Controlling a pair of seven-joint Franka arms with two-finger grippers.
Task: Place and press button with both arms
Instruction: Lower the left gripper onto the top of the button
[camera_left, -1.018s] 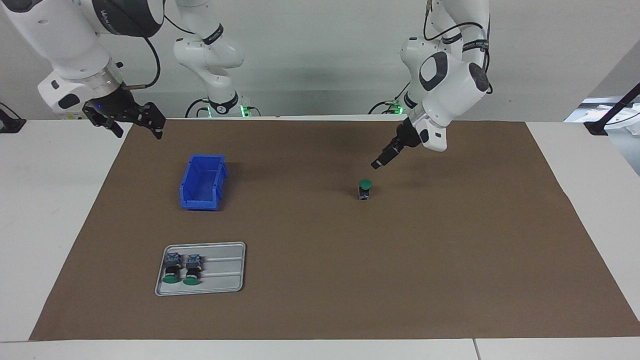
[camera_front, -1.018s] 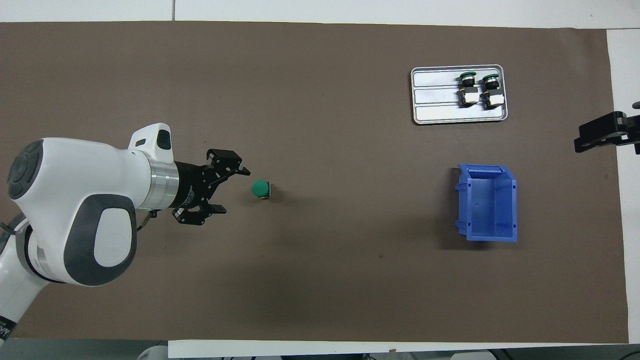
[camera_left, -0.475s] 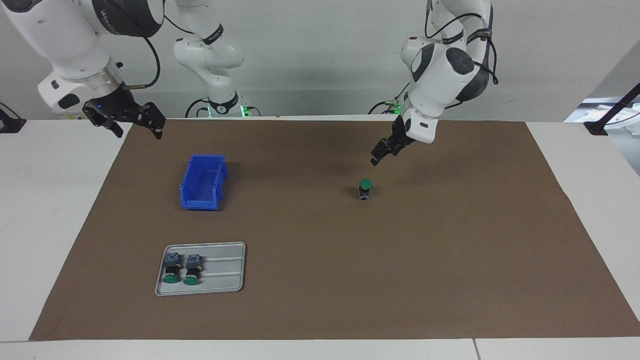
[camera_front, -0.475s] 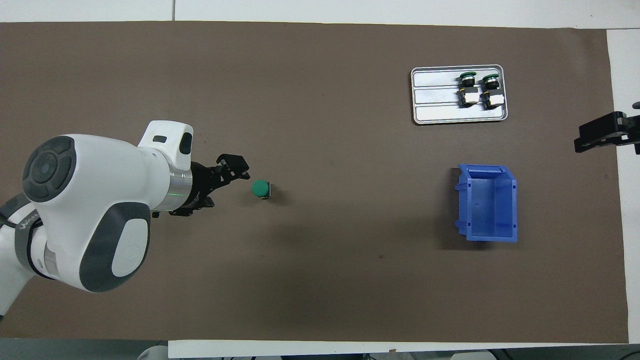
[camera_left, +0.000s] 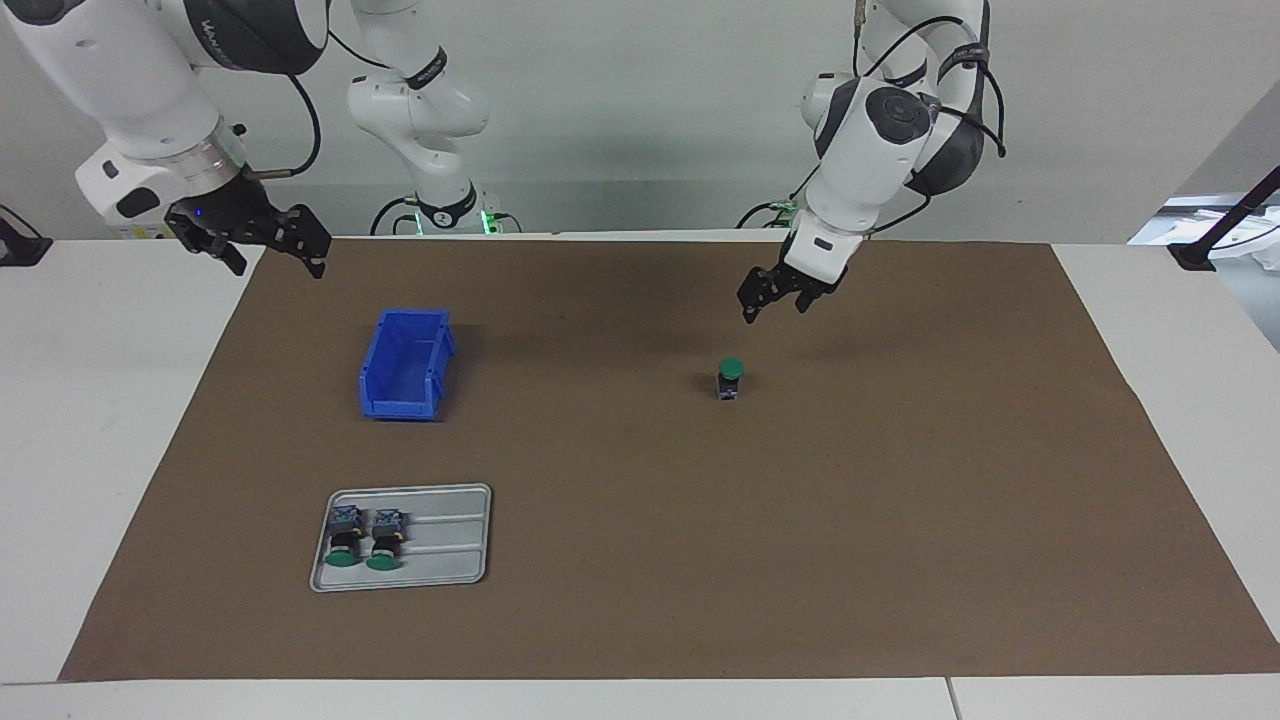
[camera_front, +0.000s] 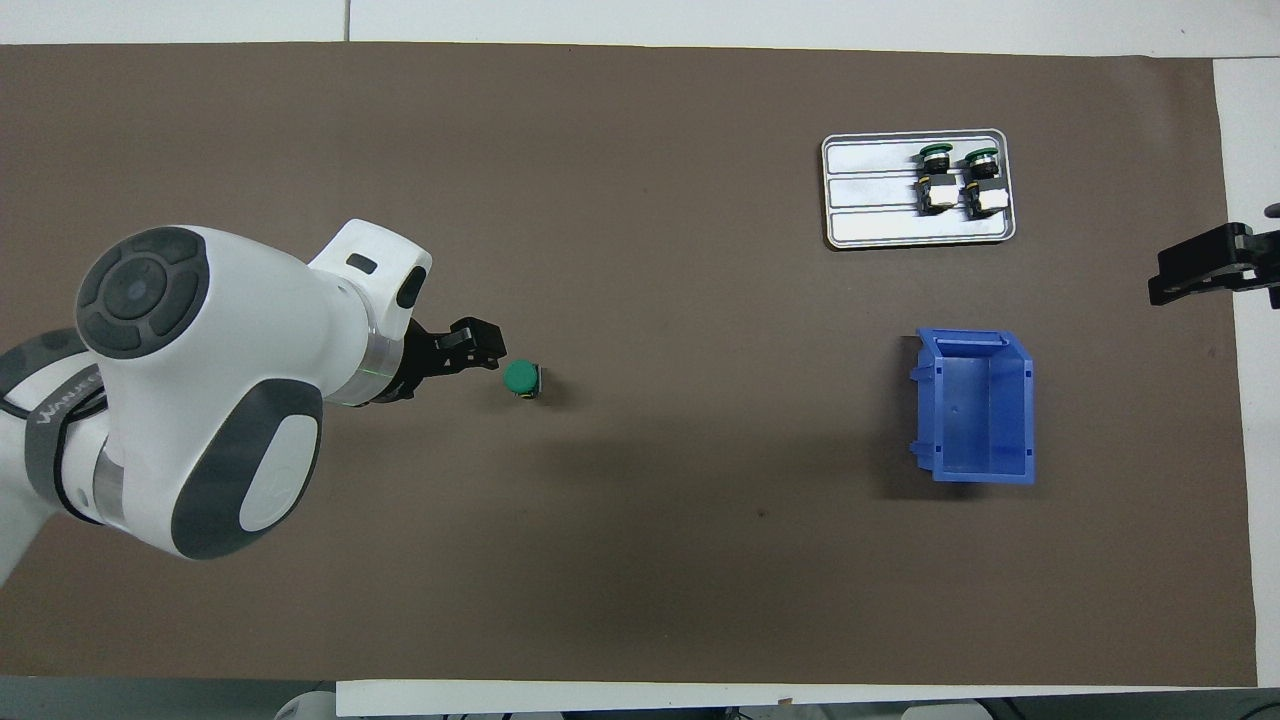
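One button (camera_left: 731, 378) with a green cap stands upright on the brown mat (camera_left: 900, 500), alone near the middle; the overhead view shows its cap (camera_front: 521, 378) from above. My left gripper (camera_left: 773, 308) hangs open in the air beside the button, toward the left arm's end of the table, touching nothing. Seen from above, its fingertips (camera_front: 485, 352) come close to the cap. My right gripper (camera_left: 278, 262) waits open and empty above the mat's corner at the right arm's end.
A grey metal tray (camera_left: 450, 545) holds two more green-capped buttons (camera_left: 362, 540) lying on their sides. A blue open bin (camera_left: 405, 363) stands nearer to the robots than the tray. White table shows around the mat.
The left arm's wrist has turned, so its gripper now shows both fingers spread and sits a little higher, closer to the button seen from above. Button and right arm have not moved.
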